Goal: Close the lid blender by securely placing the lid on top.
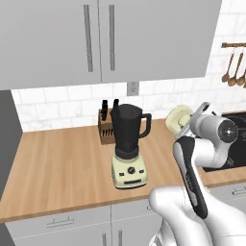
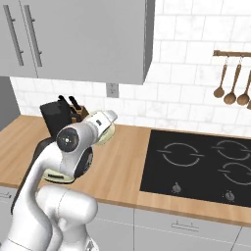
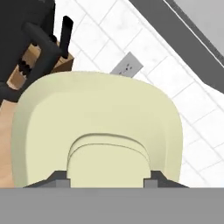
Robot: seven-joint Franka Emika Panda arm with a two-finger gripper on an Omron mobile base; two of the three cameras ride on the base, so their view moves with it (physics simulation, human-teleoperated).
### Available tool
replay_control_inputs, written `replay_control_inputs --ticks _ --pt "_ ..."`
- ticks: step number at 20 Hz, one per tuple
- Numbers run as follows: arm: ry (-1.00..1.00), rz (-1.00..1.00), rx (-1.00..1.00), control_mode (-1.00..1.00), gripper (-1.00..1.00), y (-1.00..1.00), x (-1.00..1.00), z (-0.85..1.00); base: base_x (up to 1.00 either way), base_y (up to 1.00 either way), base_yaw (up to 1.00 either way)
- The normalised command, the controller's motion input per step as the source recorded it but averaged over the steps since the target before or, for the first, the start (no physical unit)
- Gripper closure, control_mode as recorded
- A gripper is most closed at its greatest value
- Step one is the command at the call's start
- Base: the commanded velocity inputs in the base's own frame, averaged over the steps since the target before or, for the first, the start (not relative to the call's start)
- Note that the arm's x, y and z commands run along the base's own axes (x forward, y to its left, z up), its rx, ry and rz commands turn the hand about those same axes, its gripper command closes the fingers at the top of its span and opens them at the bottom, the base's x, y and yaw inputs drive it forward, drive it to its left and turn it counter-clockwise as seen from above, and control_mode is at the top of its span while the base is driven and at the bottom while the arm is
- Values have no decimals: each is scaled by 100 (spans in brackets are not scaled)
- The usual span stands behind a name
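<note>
The pale cream-yellow lid [image 1: 176, 117] hangs in the air, tilted on edge, to the right of the blender's jar and at about the height of its mouth. My gripper [image 1: 184, 122] is shut on the lid's raised knob. In the hand view the lid [image 3: 96, 122] looms large, with both fingertips [image 3: 59, 177] pressed against the knob. The blender [image 1: 128, 144] stands on the counter, its dark jar open at the top above a cream base. From the right base view, the jar [image 2: 51, 115] shows behind my arm and the lid [image 2: 109, 132] peeks from behind the gripper [image 2: 107, 125].
A brown knife block [image 1: 104, 126] stands right behind the blender against the tiled wall. A black cooktop [image 2: 196, 164] lies to the right. Wooden spoons [image 2: 230, 86] hang on a rail above it. Grey wall cabinets [image 1: 101, 38] overhang the counter [image 1: 57, 168].
</note>
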Motion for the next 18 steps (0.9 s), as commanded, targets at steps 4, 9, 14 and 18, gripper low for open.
replay_control_inputs --ticks 4,9,14,18 --pt "-1 2 0 -100 100 8 0 100 0 0 0" --pt "15 10 0 -100 100 13 0 100 0 0 0" --pt "41 9 0 -100 100 16 2 100 0 0 0" --pt "52 4 -2 -100 100 49 14 38 0 0 0"
